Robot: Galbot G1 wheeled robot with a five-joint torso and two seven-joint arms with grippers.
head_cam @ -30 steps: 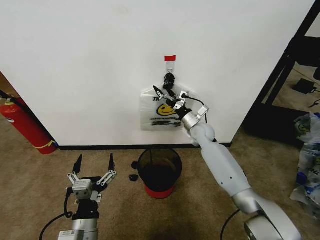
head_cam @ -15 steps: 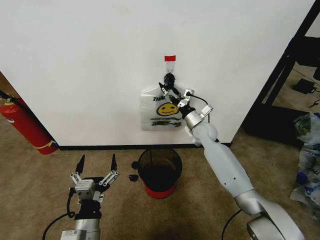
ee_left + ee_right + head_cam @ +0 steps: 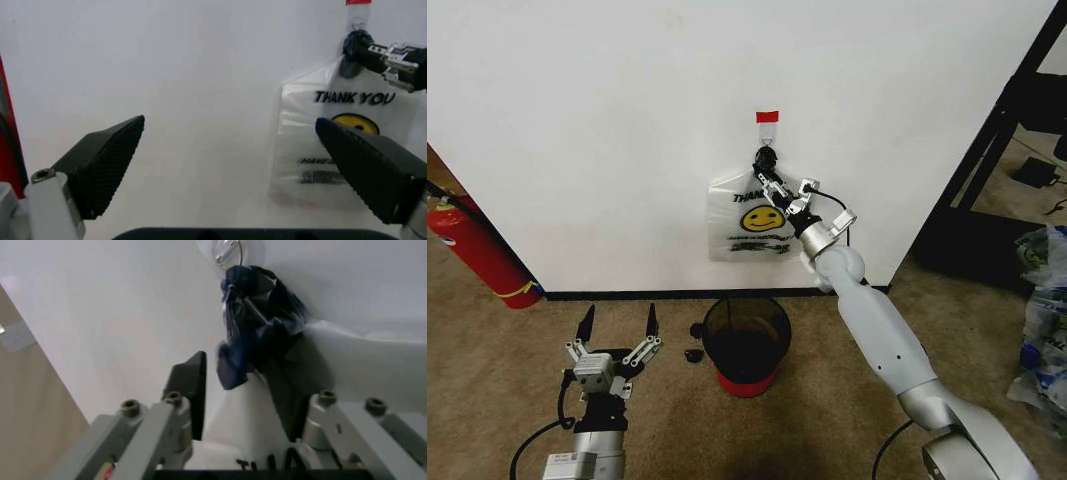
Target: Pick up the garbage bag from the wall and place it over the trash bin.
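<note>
Left gripper (image 3: 614,338): lower left of the head view, high above the carpet, fingers spread wide, holding nothing.
Trash bin (image 3: 746,345): lower centre of the head view, on the carpet below the hanging bag, with no liner over its rim.
Right gripper (image 3: 769,181): centre of the head view, raised to the wall; its fingers (image 3: 189,390) stand apart on either side of the bag's dark bunched top (image 3: 257,325), not yet closed on it.
Garbage bag (image 3: 745,218): hangs from a hook (image 3: 228,256) under the red tape (image 3: 768,117); it is the white smiley "THANK YOU" bag.
Wall (image 3: 607,130): white, across the upper frame.
Risk: closing low may pinch only loose film, which could slip or tear; pulling outward, not upward, could snag the bag on the hook. Whether the bunch is tied to the hook is unclear.
</note>
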